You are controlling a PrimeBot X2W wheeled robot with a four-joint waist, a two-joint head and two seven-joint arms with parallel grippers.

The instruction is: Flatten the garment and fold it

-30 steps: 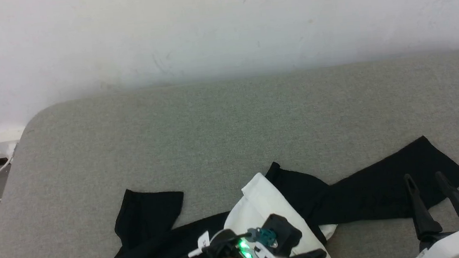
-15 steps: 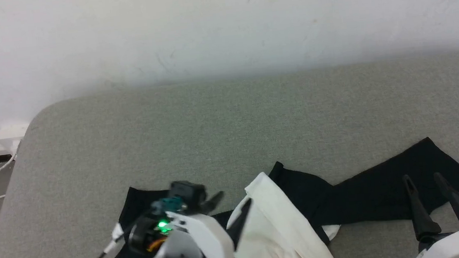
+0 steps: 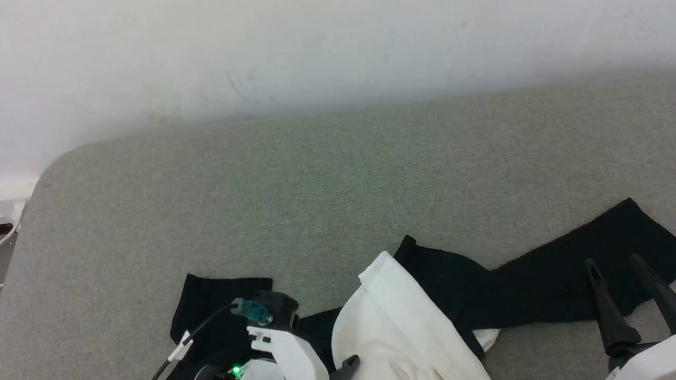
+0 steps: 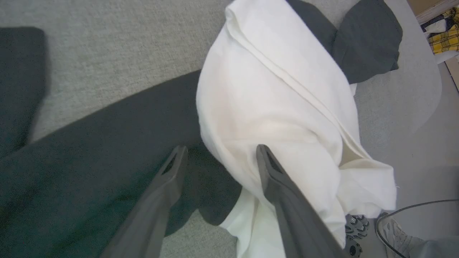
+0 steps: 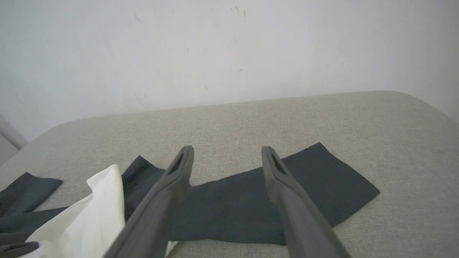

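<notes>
The garment [image 3: 399,325] lies crumpled at the near edge of the grey table [image 3: 336,172]. Its white body is bunched in a heap at the middle. One black sleeve [image 3: 567,286] stretches flat to the right, and the other [image 3: 214,311] runs left and doubles back at its cuff.

The left pincer [image 4: 221,148] is open and holds nothing. It hangs close over the shirt, with one finger [image 4: 168,182] above the black left sleeve and the other [image 4: 276,179] above the white cloth [image 4: 279,89]; whether either touches the fabric I cannot tell.

The right pincer [image 3: 612,262] is also open and empty. It sits at the near right with its fingers pointing toward the far wall [image 3: 324,32], above the near edge of the right sleeve [image 5: 229,211].
</notes>
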